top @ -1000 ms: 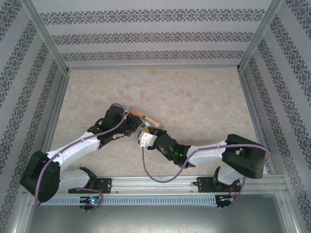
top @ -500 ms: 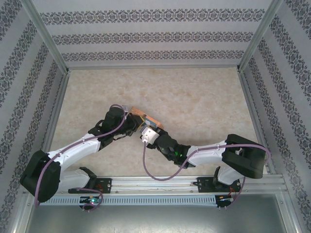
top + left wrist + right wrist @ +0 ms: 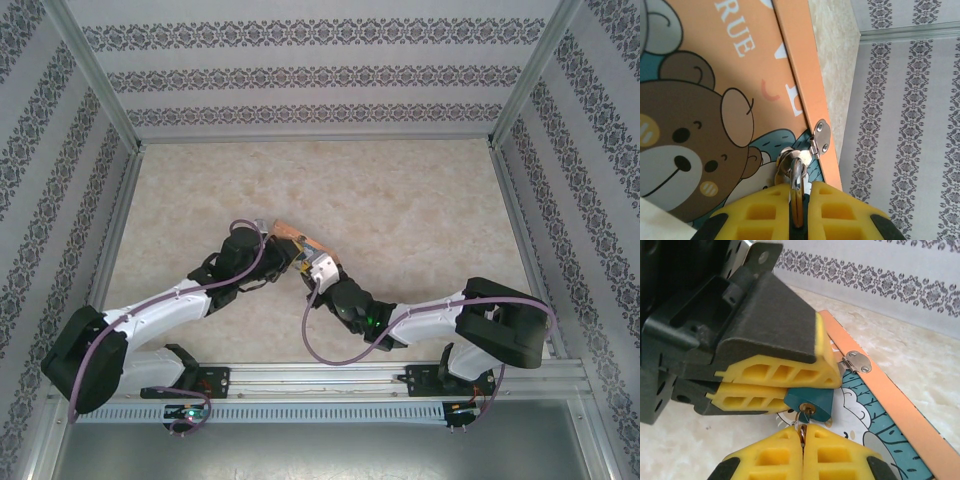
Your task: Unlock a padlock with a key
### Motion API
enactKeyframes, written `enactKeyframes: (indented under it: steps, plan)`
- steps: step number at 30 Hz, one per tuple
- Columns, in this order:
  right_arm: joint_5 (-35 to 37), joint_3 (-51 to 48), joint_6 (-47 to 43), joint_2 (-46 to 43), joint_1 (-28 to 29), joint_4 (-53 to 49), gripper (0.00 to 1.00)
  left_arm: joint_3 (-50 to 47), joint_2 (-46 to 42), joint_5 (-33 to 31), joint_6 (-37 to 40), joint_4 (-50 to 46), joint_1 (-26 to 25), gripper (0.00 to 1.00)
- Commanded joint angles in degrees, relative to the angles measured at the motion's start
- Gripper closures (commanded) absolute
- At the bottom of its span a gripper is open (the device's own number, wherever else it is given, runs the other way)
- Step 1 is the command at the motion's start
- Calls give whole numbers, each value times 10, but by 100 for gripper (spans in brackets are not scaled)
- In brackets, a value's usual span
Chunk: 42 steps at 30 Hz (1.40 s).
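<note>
The tiny teal padlock (image 3: 816, 400) hangs at the hasp (image 3: 857, 362) of the orange cartoon box (image 3: 900, 405). My left gripper (image 3: 812, 390) is shut on the padlock's body from both sides. In the left wrist view its yellow fingers (image 3: 765, 210) close around the silvery shackle (image 3: 796, 172), which runs through the hasp's metal ring. The key (image 3: 805, 414) sits in the keyhole on the padlock's underside. My right gripper (image 3: 802, 430) is shut on the key's ring just below the padlock. In the top view the two grippers (image 3: 285, 260) (image 3: 306, 264) meet tip to tip at the box's near edge.
The box (image 3: 292, 237) stands tilted on the beige table (image 3: 400, 200), mostly covered by both wrists. Patterned walls stand on three sides. A purple cable (image 3: 330, 350) loops from the right arm near the front rail (image 3: 320, 375).
My right wrist has moved slightly to the right and turned a good deal. The left arm shifted slightly with it. Both grippers stayed shut.
</note>
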Motion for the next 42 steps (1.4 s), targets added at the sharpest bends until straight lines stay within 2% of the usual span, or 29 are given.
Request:
enactKeyframes:
  steps: [1,11,16,22,30,34,42]
  plan:
    - [-4,-11,97,-8,-10,74,100,-5,4,28,-2,39,-29,100]
    - [-38,-34,175,12,-33,142,100,-19,8,9,1,58,-46,100]
    - [-31,-39,118,14,-31,136,100,-20,14,5,-3,68,-47,100]
    - [-7,-54,6,22,-17,144,100,-9,14,-4,2,50,-47,100]
    - [5,-57,-136,24,4,141,82,-5,20,-8,-1,46,-46,100]
    - [11,-57,-155,18,9,134,79,-4,24,-9,-2,46,-46,100]
    - [13,-49,-160,14,13,127,81,1,32,-4,-2,48,-46,100]
